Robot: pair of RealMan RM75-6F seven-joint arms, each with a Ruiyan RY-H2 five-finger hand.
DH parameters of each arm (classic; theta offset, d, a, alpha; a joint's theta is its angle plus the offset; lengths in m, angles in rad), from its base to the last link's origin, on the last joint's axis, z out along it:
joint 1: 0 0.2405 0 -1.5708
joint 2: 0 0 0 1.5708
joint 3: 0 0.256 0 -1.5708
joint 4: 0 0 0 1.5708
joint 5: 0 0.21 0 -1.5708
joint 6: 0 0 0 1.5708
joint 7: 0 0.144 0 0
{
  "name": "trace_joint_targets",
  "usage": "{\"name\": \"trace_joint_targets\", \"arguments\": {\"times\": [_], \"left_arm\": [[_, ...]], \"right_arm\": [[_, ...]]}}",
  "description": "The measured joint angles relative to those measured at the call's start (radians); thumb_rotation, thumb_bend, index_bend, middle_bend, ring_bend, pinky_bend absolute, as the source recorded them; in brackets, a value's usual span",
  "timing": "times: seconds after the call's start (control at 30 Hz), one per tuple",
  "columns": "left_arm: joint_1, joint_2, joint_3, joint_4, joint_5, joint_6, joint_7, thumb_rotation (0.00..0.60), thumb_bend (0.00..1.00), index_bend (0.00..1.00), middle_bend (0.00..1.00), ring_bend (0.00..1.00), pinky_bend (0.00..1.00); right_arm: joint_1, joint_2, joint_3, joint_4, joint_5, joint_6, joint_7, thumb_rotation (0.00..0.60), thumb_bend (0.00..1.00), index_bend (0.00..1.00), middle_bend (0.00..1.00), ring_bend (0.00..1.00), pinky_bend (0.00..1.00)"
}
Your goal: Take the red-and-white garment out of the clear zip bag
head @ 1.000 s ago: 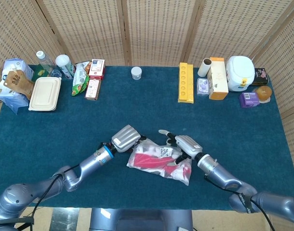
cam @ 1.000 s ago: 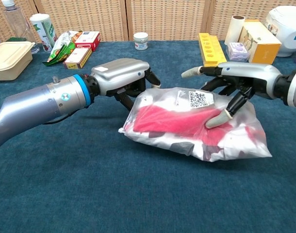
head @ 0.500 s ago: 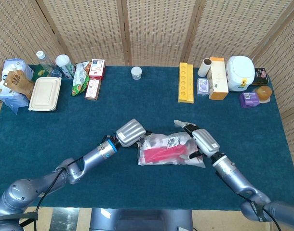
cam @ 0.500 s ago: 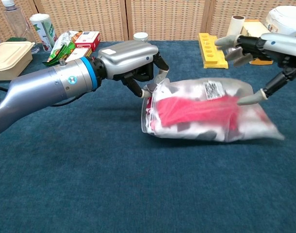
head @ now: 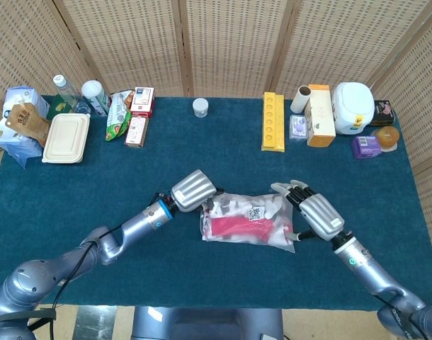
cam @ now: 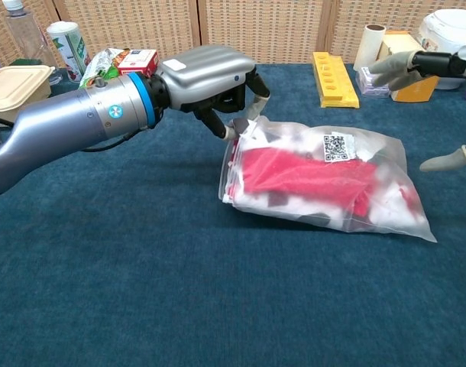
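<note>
Wicker screens stand behind a table (head: 74, 198) covered in dark teal cloth, with boxes and jars lined along its far edge. Near the front middle, the left hand (cam: 210, 76) has its fingertips (cam: 231, 131) pinched on the mouth end of the clear zip bag (cam: 386, 157), holding that edge slightly raised while the rest of the bag lies flat on the cloth. The right hand (head: 316, 212) sits just beside the bag's closed end with its fingers spread and nothing in them; in the chest view only a few of its fingers show at the right edge, apart from the plastic. Inside the bag the red-and-white garment (cam: 305, 177) is folded into a compact bundle that fills most of it, red showing through the middle, white around it, with a QR label on the upper face. To do this step well, the left hand should probably keep the mouth edge pinned and lifted so the opening faces the other hand, while the right comes round to part the zip and reach the cloth, not press on the far end. Whether the zip is already open cannot be told from either view.
</note>
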Motion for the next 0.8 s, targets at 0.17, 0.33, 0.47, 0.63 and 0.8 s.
{"name": "trace_joint_targets", "arguments": {"times": [0.17, 0.33, 0.47, 0.63, 0.8], "left_arm": [[-0.033, -0.01, 0.021, 0.077, 0.057, 0.05, 0.02, 0.6, 0.41, 0.87, 1.0, 1.0, 1.0], [-0.062, -0.039, 0.033, 0.131, 0.065, 0.063, 0.011, 0.6, 0.4, 0.87, 1.0, 1.0, 1.0], [-0.074, -0.052, 0.029, 0.146, 0.048, 0.038, 0.005, 0.6, 0.39, 0.87, 1.0, 1.0, 1.0], [-0.098, -0.058, 0.0, 0.145, -0.001, -0.024, 0.006, 0.6, 0.39, 0.87, 1.0, 1.0, 1.0], [-0.126, -0.061, -0.033, 0.136, -0.041, -0.062, 0.027, 0.6, 0.39, 0.87, 1.0, 1.0, 1.0]], "right_arm": [[-0.027, -0.004, -0.029, 0.074, -0.075, 0.077, -0.074, 0.6, 0.11, 0.21, 0.28, 0.29, 0.2], [-0.049, -0.022, -0.048, 0.139, -0.124, 0.149, -0.078, 0.6, 0.1, 0.29, 0.36, 0.36, 0.26], [-0.059, -0.053, -0.065, 0.221, -0.191, 0.221, -0.095, 0.6, 0.1, 0.31, 0.45, 0.48, 0.31], [-0.056, -0.119, -0.073, 0.353, -0.272, 0.31, -0.139, 0.6, 0.05, 0.33, 0.61, 0.7, 0.47], [-0.04, -0.215, -0.086, 0.537, -0.344, 0.391, -0.165, 0.6, 0.03, 0.35, 0.73, 0.86, 0.7]]}}
